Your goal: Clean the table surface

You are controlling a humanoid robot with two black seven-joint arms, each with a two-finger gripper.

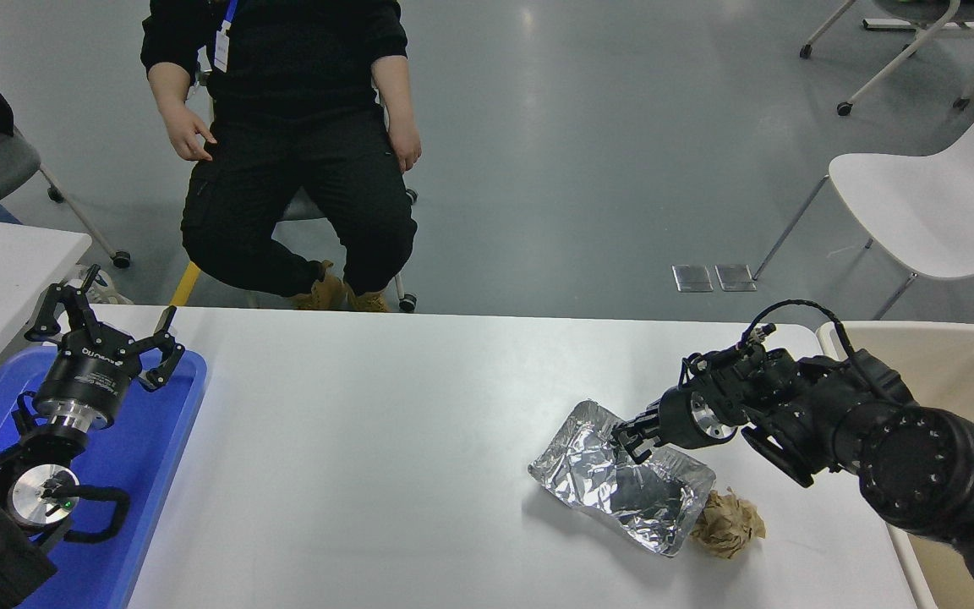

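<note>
White desk [369, 440] spreads beneath the right pincer [629, 436]. That pincer pinches a foil tray's [622, 486] rim. Left pincer [106, 326] spread, parked.

Silver, brown and blue on a white tabletop [385, 440]

The crinkled foil tray [622, 489] is shiny silver with dark reflections; the crumpled paper ball [728, 526] is tan brown. Both arms and the right hand [632, 436] and left hand [102, 338] are black. The plastic tray [149, 457] is bright blue; the bin [943, 355] is cream.
</note>
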